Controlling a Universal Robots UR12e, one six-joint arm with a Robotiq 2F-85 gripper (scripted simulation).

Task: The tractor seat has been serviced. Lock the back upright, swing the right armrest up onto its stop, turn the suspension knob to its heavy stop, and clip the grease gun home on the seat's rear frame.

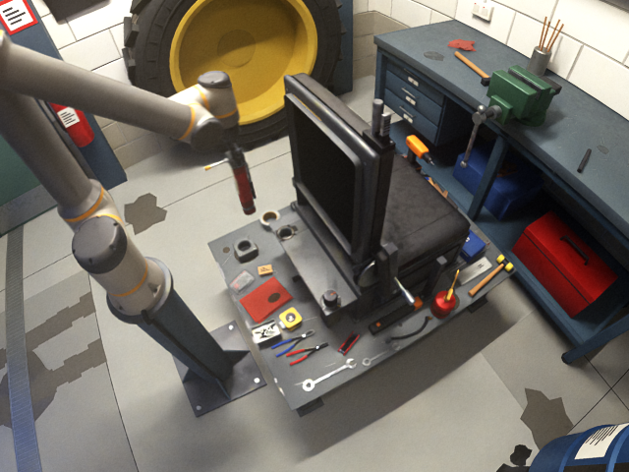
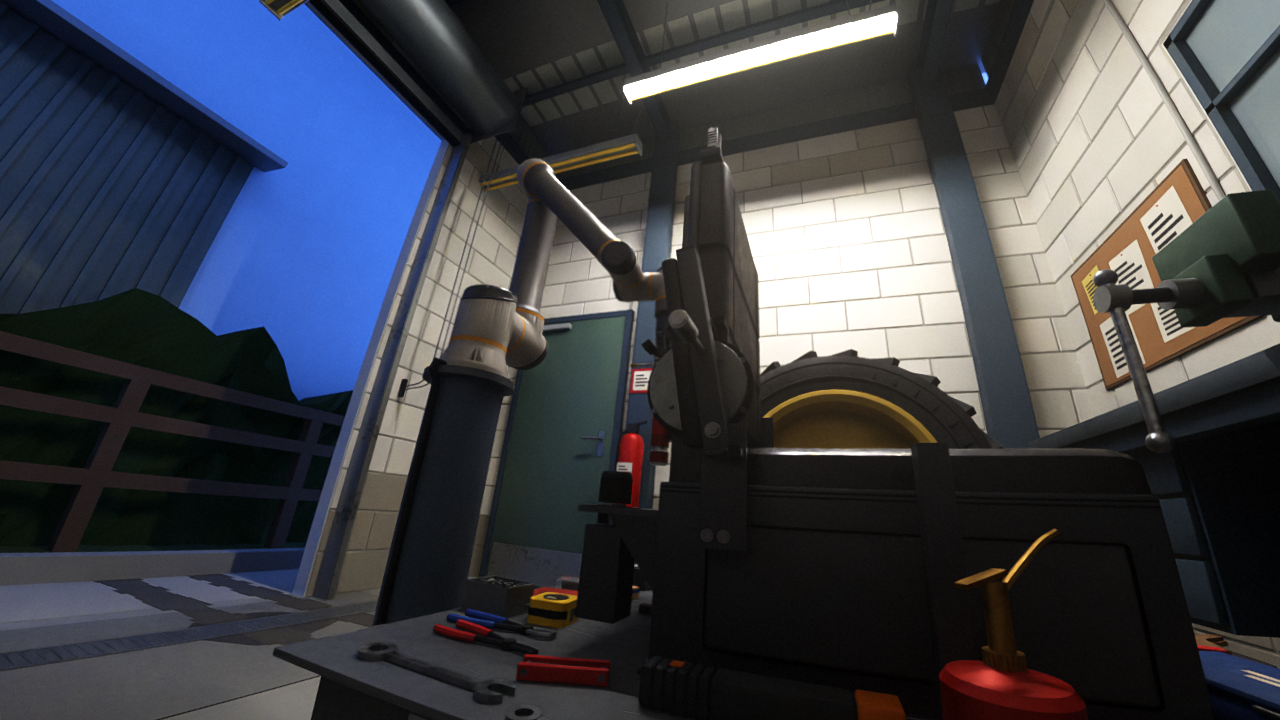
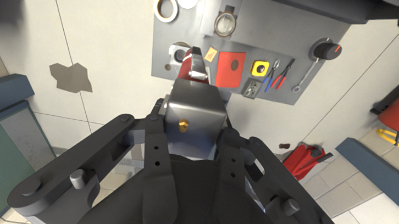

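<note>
The red grease gun hangs upright in the air, its head hidden inside my fingers and most of its barrel hidden under its grey head in the wrist camera. It is left of the seat's upright back, above the far left corner of the grey base plate. A round socket sits on the seat's rear frame below and to the right of the gun. The suspension knob stands on the near end of that frame. The right armrest points up beside the back. My gripper is closed, holding the grease gun.
The seat back rises close to the right of the gun. Hand tools lie on the plate: a red pad, a yellow tape measure, pliers, a spanner, an oil can. A tractor wheel and a workbench stand behind.
</note>
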